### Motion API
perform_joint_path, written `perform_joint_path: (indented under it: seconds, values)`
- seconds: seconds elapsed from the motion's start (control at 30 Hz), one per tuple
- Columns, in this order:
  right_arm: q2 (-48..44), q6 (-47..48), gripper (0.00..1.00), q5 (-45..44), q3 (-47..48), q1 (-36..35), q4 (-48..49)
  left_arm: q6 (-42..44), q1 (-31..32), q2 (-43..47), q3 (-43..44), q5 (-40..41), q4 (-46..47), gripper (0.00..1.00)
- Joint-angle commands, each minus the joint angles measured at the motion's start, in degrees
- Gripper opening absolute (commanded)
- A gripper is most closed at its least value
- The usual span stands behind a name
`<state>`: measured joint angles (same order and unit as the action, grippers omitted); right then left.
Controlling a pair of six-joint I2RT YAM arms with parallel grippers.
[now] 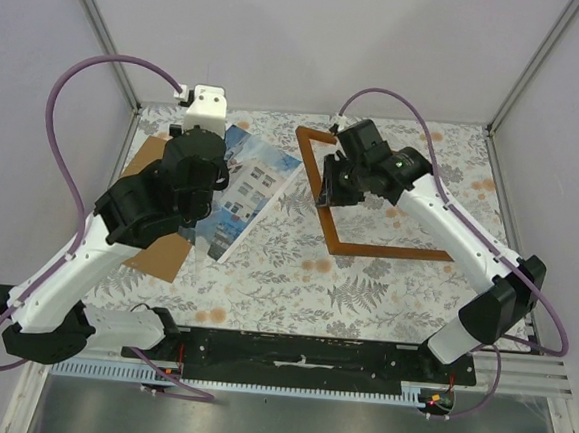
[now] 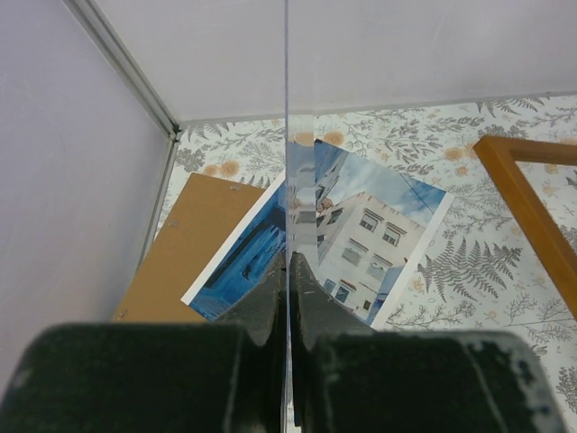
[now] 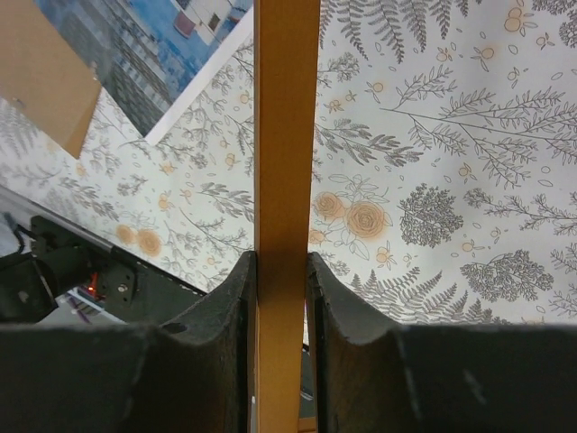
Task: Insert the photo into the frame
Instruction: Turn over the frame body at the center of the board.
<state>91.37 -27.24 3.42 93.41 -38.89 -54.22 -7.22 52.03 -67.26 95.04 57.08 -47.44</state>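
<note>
While right gripper (image 3: 281, 263) clamps the frame (image 3: 287, 108), left gripper (image 2: 288, 263) pinches (seemingly) a clear sheet (image 2: 286, 90).

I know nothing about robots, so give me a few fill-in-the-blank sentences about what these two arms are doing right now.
1. The right pincer is clamped on a rail of the wooden ____.
2. The photo lies picture side ____.
3. The left pincer pinches a thin ____ sheet, seen edge-on.
4. The backing board beside the photo is plain ____.
Missing words: frame; up; clear; brown.
</note>
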Motion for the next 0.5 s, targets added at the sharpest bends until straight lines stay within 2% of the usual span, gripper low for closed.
perform_joint_path:
  seconds: [0.0,0.23,0.47]
  values:
    - [-3.74,-0.97,0.0,5.18,7.13,2.85,-1.24,-6.03,-0.7,0.82,-1.52,1.55,1.21,0.02]
    - [-4.54,-3.95,0.0,9.41,12.76,6.46,-2.21,-12.02,-4.38,-0.14,-4.78,-4.16,0.24,0.02]
    - [-4.1,-7.2,0.0,13.62,18.47,9.1,-1.77,-16.85,-13.25,-2.43,-5.75,-18.12,3.4,0.02]
